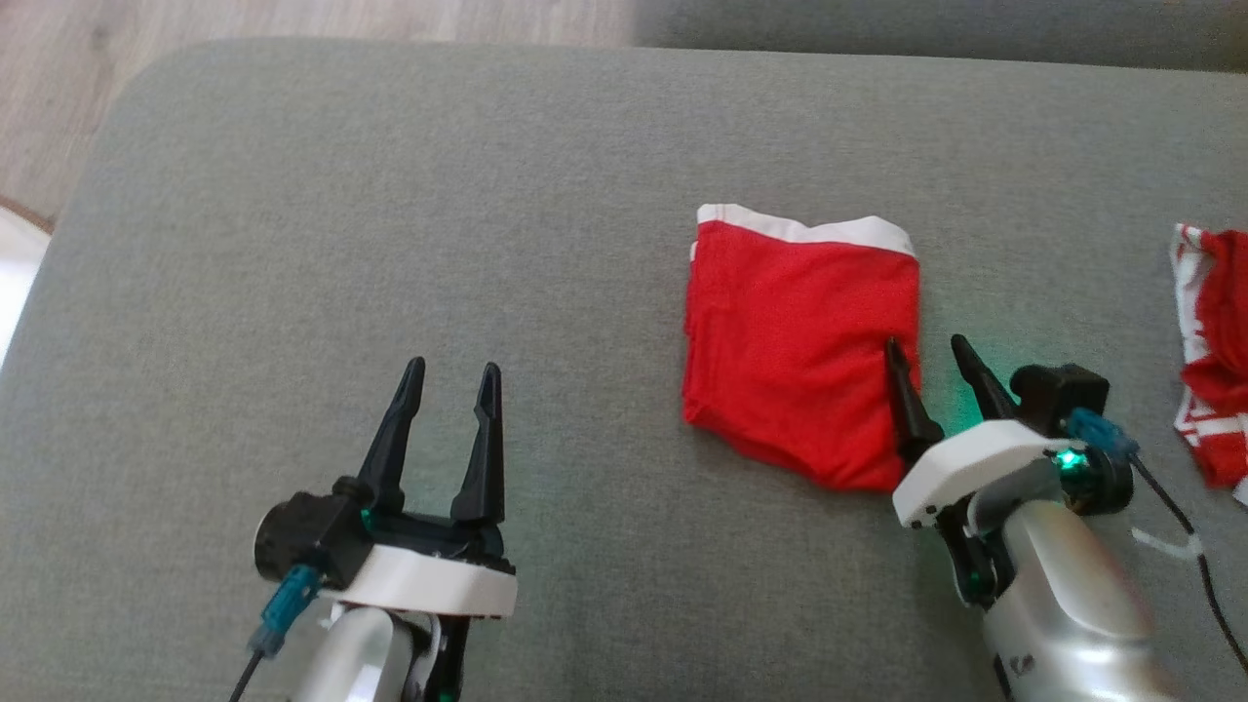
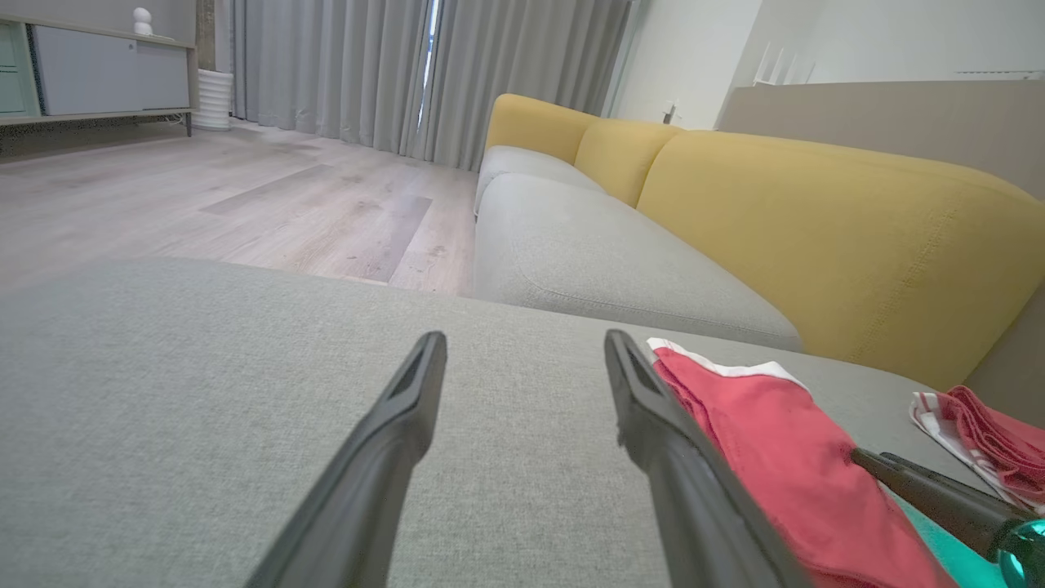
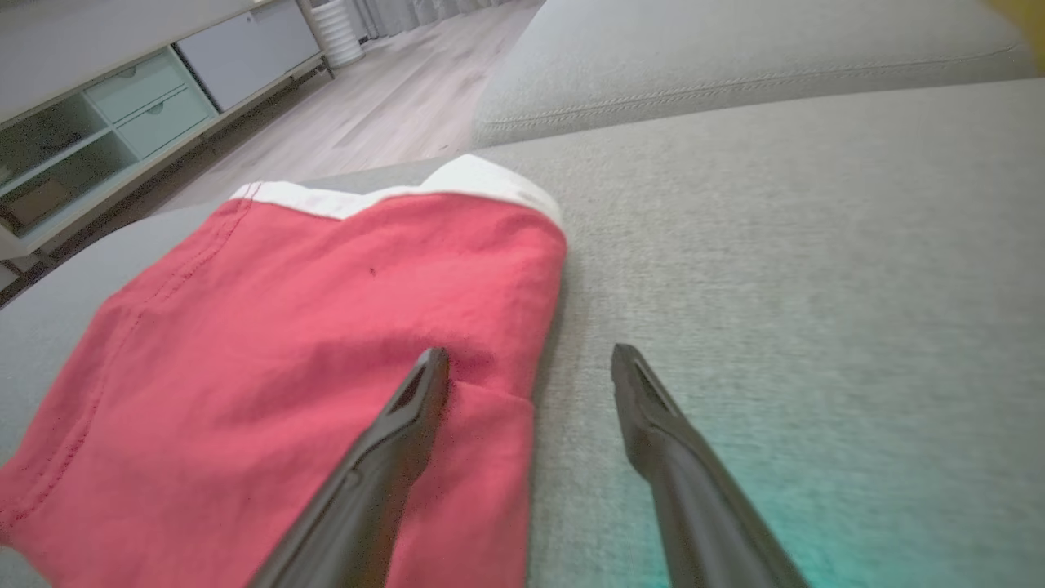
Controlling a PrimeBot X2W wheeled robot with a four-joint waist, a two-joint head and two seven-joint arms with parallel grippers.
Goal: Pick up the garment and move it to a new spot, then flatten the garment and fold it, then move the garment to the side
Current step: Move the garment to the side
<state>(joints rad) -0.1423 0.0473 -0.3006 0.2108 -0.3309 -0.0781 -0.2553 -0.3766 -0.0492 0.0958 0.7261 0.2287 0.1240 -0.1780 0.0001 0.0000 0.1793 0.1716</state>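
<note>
Folded garment (image 1: 799, 341) lies flat on the cushion (image 1: 390, 244), with the right gripper (image 1: 924, 340) spread and empty astride its right edge, apparently positioned to take that edge for the move aside, while the left gripper (image 1: 453, 365) stands spread, empty, well clear.

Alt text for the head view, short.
A folded red garment with a white waistband lies on a grey cushion, the open right gripper straddling its right edge. The open left gripper is at lower left, apart from it; another red-and-white garment lies at far right.
</note>
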